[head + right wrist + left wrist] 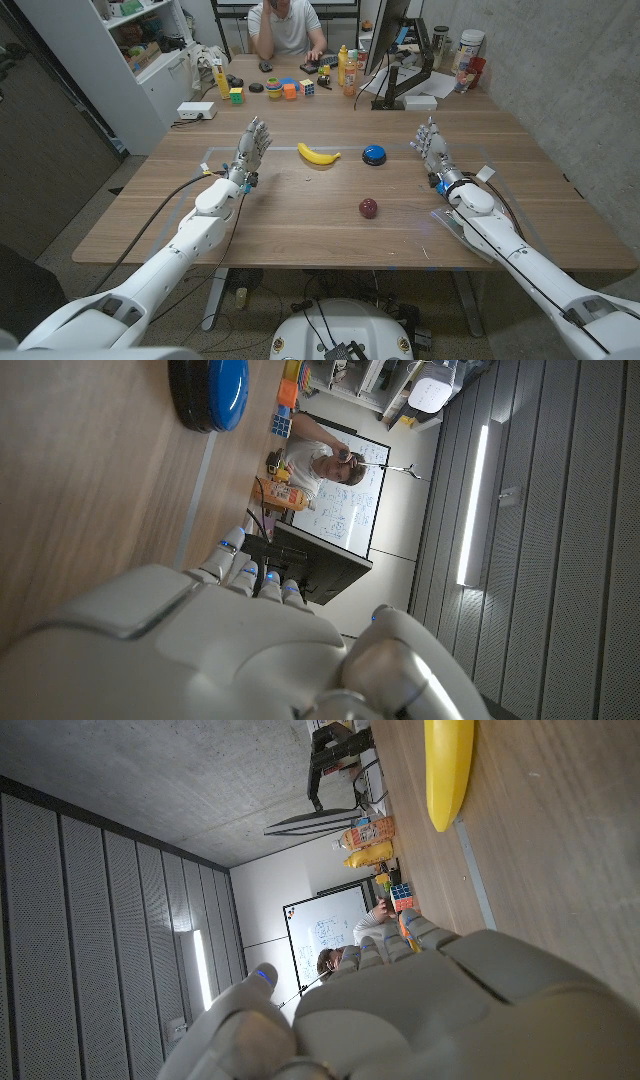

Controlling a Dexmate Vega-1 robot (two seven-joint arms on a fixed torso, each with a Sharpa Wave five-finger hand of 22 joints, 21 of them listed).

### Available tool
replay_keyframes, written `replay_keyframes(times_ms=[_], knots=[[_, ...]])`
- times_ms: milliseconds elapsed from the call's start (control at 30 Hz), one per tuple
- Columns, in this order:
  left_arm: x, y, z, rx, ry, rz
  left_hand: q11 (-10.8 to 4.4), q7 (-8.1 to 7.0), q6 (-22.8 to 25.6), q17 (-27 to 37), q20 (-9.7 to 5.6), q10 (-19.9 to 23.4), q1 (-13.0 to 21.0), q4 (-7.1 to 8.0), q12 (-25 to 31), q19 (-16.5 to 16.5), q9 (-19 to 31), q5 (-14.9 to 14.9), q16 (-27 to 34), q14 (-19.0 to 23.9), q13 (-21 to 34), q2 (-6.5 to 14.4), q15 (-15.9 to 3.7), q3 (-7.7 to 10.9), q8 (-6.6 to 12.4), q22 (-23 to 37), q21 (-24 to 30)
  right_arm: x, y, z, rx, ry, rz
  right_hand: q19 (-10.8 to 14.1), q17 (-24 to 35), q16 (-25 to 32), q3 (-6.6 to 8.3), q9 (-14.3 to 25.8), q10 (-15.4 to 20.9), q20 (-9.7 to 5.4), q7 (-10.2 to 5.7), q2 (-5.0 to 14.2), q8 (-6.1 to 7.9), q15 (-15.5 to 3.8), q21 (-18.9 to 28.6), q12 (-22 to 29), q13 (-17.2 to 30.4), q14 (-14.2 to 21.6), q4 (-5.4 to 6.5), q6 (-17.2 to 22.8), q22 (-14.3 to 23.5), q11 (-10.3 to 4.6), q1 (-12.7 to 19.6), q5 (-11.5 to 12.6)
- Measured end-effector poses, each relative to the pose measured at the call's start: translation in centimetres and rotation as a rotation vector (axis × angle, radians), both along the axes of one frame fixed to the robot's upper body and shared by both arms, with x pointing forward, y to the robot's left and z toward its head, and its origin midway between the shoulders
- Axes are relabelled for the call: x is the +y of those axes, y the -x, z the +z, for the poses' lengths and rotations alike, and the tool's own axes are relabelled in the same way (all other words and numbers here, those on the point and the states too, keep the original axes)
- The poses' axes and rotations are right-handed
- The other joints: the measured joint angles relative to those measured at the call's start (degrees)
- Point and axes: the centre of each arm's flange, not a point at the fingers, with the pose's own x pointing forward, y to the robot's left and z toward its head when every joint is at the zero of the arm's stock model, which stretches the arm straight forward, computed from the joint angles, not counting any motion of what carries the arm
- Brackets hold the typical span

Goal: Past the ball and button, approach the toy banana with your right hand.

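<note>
1. Centrally on the worktop (pixel 300 225) lies the toy banana (pixel 318 154), the button (pixel 374 153) beside it, the ball (pixel 369 207) nearer the front edge.
2. Right robot hand (pixel 432 145) stands empty, fingers apart, over the right half of the worktop.
3. Left robot hand (pixel 252 146) likewise empty, fingers spread.

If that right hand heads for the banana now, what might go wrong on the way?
The blue button sits almost directly between the right hand and the toy banana, so a straight sweep could press or shove it. The dark red ball lies loose nearer the robot; a low forearm might set it rolling. The open fingers could also nudge the banana away.
</note>
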Motion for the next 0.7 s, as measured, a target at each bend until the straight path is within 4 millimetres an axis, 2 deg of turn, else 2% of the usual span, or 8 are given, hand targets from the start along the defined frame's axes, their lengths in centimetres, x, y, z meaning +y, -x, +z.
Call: replay_keyframes(times_ms=[267, 333, 367, 433, 467, 500, 567, 700], knots=[[-0.1, -0.3, 0.4, -0.004, -0.003, 0.001, 0.0, 0.0, 0.0, 0.0, 0.0, 0.0, 0.0, 0.0, 0.0, 0.0, 0.0, 0.0, 0.0, 0.0, 0.0, 0.0, 0.0, 0.0, 0.0, 0.0, 0.0, -0.2, -0.2, 0.3, -0.01, -0.004, 0.001, 0.0, 0.0, 0.0, -0.01, 0.0, -0.5, 0.0, -0.18, 0.01, 0.0, 0.0, -0.3, 0.0, 0.0, 0.0, -0.01, -0.2, 0.0, 0.07, 0.0, 0.0], [-0.1, -0.3, 0.4, -0.004, -0.003, 0.001, 0.0, 0.0, 0.0, 0.0, 0.0, 0.0, 0.0, 0.0, 0.0, 0.0, 0.0, 0.0, 0.0, 0.0, 0.0, 0.0, 0.0, 0.0, 0.0, 0.0, 0.0, -0.2, -0.3, 0.4, -0.014, -0.003, 0.001, -0.3, -0.1, 0.0, -0.57, 0.0, -0.6, 0.33, -0.44, 0.68, 0.0, 0.0, -0.6, 0.0, 0.0, 0.0, -0.61, -0.4, -0.1, 0.0, 0.7, 0.0], [-0.1, -0.3, 0.4, -0.004, -0.003, 0.002, 0.0, 0.0, 0.0, 0.0, 0.13, 0.0, 0.0, 0.0, 0.0, -0.1, 0.0, 0.0, 0.0, 0.0, 0.0, 0.0, 0.0, 0.0, 0.0, 0.0, 0.0, -0.1, -0.2, 0.5, -0.022, 0.003, -0.001, -0.3, -0.3, -0.1, -0.65, 0.0, -0.6, 2.02, -0.68, 0.83, 0.0, 0.0, -0.6, 0.0, 0.0, 0.0, -1.24, -0.2, -0.1, 0.0, 1.6, -0.1], [-0.1, -0.3, 0.5, -0.004, -0.003, 0.002, 0.0, 0.0, 0.0, 0.0, 0.79, 0.0, 0.0, 0.0, 0.0, -0.7, 0.0, 0.0, 0.0, 0.0, 0.0, 0.0, 0.0, 0.0, 0.0, 0.0, 0.0, 0.1, -0.3, 0.6, -0.028, 0.015, -0.003, -0.3, -0.7, -0.5, -0.72, 0.0, -0.6, 6.59, -1.84, 1.35, 0.0, 0.56, -0.9, 0.0, 0.0, -0.5, -2.4, -0.2, -0.2, 0.0, 3.5, -0.5], [-0.1, -0.3, 0.5, -0.005, -0.003, 0.002, 0.0, 0.0, 0.0, 0.0, 1.26, 0.0, 0.0, 0.0, 0.0, -0.6, 0.0, 0.0, 0.0, 0.0, 0.0, 0.0, 0.0, 0.0, 0.0, 0.0, 0.0, 0.4, -0.3, 0.7, -0.034, 0.03, -0.009, -0.3, -0.7, -0.7, -0.79, 0.0, -0.5, 9.08, -2.28, 1.72, 0.13, 1.74, -1.4, 0.3, 0.0, -0.4, -3.02, -0.2, -0.2, 0.14, 4.4, -0.5], [-0.1, -0.3, 0.5, -0.005, -0.003, 0.002, 0.0, 0.0, 0.0, 0.0, 1.25, 0.0, 0.0, 0.0, 0.0, -0.6, 0.0, 0.0, 0.0, 0.0, 0.0, 0.0, 0.0, 0.0, 0.0, 0.0, 0.0, 0.4, -0.3, 0.7, -0.036, 0.04, -0.021, -0.2, -0.7, -0.7, -0.86, 0.0, -0.2, 10.72, -2.61, 1.51, 0.36, 2.65, -1.7, 0.4, 0.0, -0.3, -3.46, -0.3, -0.4, 0.44, 5.0, -0.8], [-0.1, -0.3, 0.5, -0.005, -0.003, 0.002, 0.0, 0.0, 0.0, 0.0, 1.26, 0.0, 0.0, 0.0, 0.0, -0.6, 0.0, 0.0, 0.0, 0.0, 0.0, 0.0, 0.0, 0.0, 0.0, 0.0, 0.0, 0.5, -0.2, 0.8, -0.042, 0.065, -0.044, 0.3, -0.7, -0.7, -0.96, 0.0, 0.2, 12.65, -3.23, 1.07, 0.45, 3.98, -2.3, 0.4, 0.0, -0.4, -4.0, 0.4, -0.4, 0.75, 5.9, -0.9], [-0.1, -0.4, 0.5, -0.005, -0.003, 0.003, 0.0, 0.0, 0.0, 0.0, 1.25, 0.0, 0.0, -0.01, 0.0, -0.6, 0.0, 0.0, 0.0, 0.0, 0.0, 0.0, 0.0, -0.01, 0.0, 0.0, 0.0, 1.5, 0.4, 2.0, -0.076, 0.144, -0.087, 1.1, -0.7, -0.7, -0.79, 0.0, 0.9, 13.63, -4.02, 0.62, 0.45, 5.26, -2.8, 0.4, 0.0, 0.5, -4.76, 1.2, -0.4, 0.82, 7.1, -0.9]])
